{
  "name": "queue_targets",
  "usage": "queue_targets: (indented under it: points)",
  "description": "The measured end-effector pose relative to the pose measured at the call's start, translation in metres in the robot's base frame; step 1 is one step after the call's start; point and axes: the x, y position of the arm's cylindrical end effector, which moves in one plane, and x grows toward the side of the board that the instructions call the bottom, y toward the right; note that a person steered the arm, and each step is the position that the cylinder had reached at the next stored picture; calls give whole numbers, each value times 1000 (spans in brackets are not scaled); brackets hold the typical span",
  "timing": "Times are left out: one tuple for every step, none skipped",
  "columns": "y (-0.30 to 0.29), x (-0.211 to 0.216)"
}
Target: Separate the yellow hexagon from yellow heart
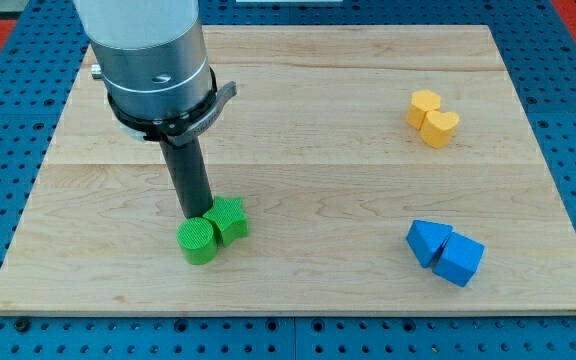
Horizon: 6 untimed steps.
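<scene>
My tip stands at the near left of the wooden surface, right behind the green cylinder and the green star-like block, which touch each other. The tip seems to touch the cylinder's far edge or sit just beside it; I cannot tell which. The tool is a plain rod, so there is nothing to spread or press together, and it pinches nothing.

The task's things lie well apart from the tip, at the far right. The yellow hexagon sits just left of and slightly farther back than the yellow heart, and the two touch. Nearer on the right, a blue block and a second blue block also touch each other; their shapes are hard to make out.

The step in hand looks like the approach; no separating is done yet. To do it well, I would leave the green pair without dragging them and cross the open middle of the surface. I would aim at the seam between the yellow pieces, or come in behind the hexagon on its heart side and push it left and far, toward bare wood. A push through the block's middle should keep it from spinning off the rod. Pushing the heart nearer risks crowding the blue pair.
</scene>
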Motion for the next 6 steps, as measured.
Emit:
queue_targets:
  points:
    - [0,0]
    - [12,-1]
    - [67,-58]
    - [151,-56]
    - [249,-35]
    - [340,-67]
